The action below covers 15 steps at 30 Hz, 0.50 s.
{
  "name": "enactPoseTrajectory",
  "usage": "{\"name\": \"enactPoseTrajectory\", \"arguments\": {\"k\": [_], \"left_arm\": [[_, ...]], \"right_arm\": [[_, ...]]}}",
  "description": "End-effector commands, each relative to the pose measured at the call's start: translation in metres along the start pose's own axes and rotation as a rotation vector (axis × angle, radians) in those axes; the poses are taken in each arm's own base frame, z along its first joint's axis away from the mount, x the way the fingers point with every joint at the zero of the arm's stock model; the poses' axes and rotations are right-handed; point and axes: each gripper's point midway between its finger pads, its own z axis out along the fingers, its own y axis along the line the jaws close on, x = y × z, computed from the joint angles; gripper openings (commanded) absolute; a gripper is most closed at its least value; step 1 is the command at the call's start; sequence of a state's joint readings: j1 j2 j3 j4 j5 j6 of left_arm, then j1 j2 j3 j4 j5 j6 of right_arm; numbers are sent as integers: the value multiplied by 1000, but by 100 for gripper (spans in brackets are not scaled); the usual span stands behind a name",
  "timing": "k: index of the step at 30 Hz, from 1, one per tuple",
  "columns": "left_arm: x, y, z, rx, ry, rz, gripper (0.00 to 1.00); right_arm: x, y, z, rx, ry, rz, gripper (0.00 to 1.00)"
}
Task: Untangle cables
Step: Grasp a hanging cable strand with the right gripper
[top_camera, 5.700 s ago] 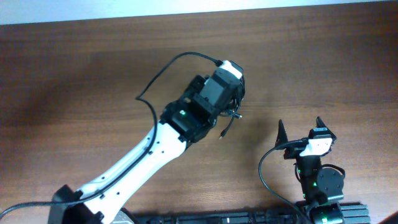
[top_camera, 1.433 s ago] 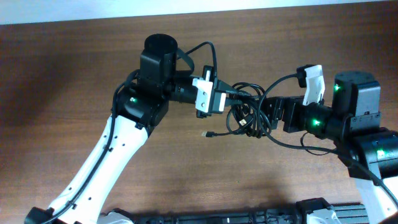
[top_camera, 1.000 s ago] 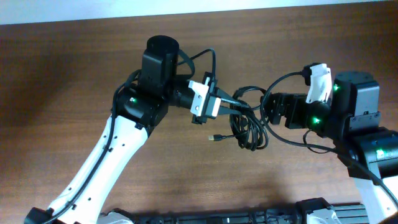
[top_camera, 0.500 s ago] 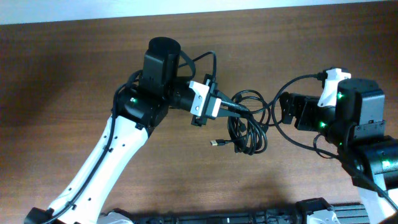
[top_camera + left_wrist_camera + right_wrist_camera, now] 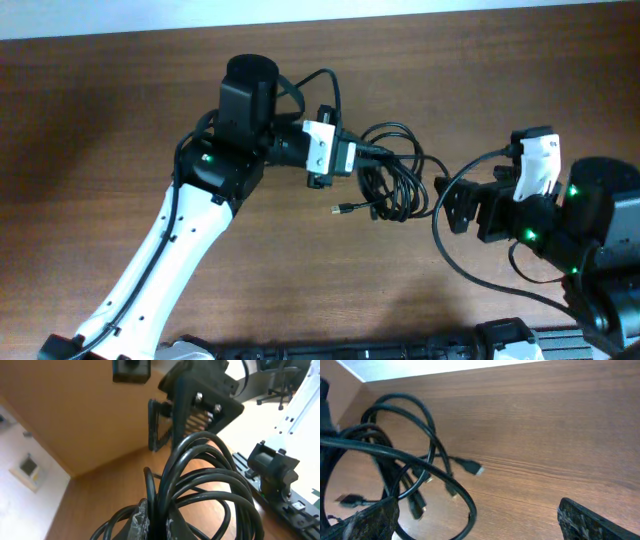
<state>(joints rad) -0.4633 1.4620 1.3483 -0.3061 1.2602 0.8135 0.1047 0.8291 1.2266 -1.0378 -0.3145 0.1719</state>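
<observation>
several cables dangle downward from left fingers.

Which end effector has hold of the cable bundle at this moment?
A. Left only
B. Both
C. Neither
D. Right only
A. The cables are clamped in the left end effector, while the right end effector stands wide open beside the bundle, gripping nothing.
</observation>
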Motion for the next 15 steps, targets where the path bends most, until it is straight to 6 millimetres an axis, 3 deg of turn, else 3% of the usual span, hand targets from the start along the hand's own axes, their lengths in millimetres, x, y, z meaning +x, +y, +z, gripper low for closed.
{"name": "enactPoseTrajectory", "arguments": {"k": [1, 10, 15], "left_arm": [[-50, -20, -9, 124, -169, 116, 0], [-61, -34, 2, 187, -214, 137, 0], [-55, -27, 5, 147, -177, 137, 0]], "right_arm": [[-1, 7, 2, -44, 10, -33, 99], [-7, 19, 9, -121, 11, -37, 99], [-6, 18, 11, -121, 23, -32, 99]]}}
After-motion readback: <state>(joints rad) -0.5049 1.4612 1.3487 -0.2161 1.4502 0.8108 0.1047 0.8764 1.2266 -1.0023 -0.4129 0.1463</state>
